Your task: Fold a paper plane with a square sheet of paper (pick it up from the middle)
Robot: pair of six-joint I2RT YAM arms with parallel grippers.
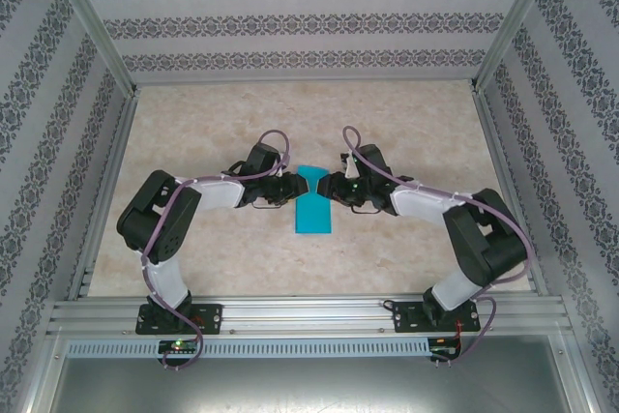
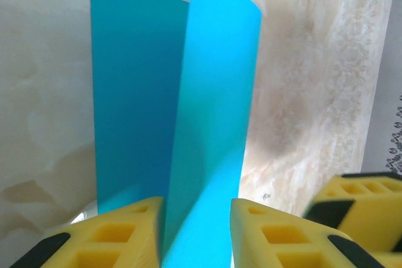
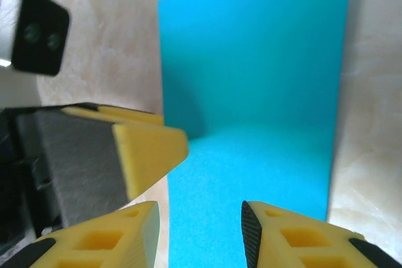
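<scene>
Patterned wallpaper walls [image 1: 290, 26] are enclosing a pale marbled surface [image 1: 193, 239], where the square sheet of paper [image 1: 314, 210], doubled into a teal rectangle, is lying at the middle with its far end rising between both arms. One raised flap is standing between the yellow fingers [image 2: 125, 230] of the left tool [image 1: 288, 187]; whether they are clenching it I cannot tell. The right tool [image 1: 334, 187] is hovering released above the sheet, probably placed to steady the layers for a crease.

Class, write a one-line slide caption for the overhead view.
Left gripper and right gripper flank the far end of a half-folded teal paper sheet on the marbled table.
</scene>
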